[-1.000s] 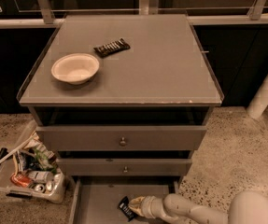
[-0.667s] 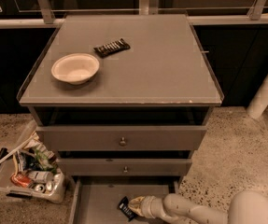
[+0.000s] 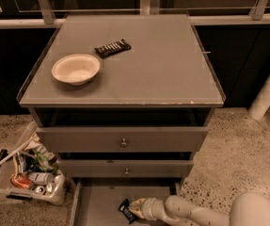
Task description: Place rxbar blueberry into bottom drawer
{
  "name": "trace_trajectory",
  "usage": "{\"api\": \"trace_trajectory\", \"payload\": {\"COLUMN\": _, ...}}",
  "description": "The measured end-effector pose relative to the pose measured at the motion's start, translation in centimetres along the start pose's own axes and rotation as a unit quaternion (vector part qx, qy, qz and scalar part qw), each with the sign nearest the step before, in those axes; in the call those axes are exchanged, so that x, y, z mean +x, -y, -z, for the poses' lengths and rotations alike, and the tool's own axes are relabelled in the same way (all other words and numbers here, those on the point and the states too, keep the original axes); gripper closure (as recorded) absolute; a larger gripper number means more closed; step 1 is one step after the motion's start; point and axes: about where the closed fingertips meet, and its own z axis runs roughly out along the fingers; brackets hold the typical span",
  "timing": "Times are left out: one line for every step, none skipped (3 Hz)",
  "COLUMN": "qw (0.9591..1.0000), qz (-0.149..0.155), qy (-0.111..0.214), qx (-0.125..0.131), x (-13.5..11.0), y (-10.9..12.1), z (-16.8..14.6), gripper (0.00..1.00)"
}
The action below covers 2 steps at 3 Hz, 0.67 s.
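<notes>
Cream gripper [image 3: 135, 205] is seen low inside the flat-floored grey bottom drawer [image 3: 99, 202]; its jaws are at the small, dark-blue-wrapped rxbar blueberry [image 3: 126, 211], which lies tilted.

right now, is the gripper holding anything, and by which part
Cannot tell for sure: the gripper is at the rxbar's right end inside the bottom drawer, but the grip itself does not show.

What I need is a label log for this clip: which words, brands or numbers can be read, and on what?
No text can be read.
Dark bar on the cabinet top: white lettering, too blurred.
rxbar blueberry, at the hand low in the bottom drawer: print too small.
Cans in the floor bin: labels blurred.
</notes>
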Motion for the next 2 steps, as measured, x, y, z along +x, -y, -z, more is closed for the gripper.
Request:
{"api": "trace_trajectory", "payload": {"qw": 1.0, "qz": 0.0, "qy": 0.0, "qx": 0.0, "x": 0.0, "y": 0.0, "z": 0.0, "gripper": 0.11}}
{"api": "trace_trajectory", "payload": {"qw": 1.0, "qz": 0.0, "qy": 0.0, "qx": 0.0, "x": 0.0, "y": 0.0, "z": 0.0, "gripper": 0.0}}
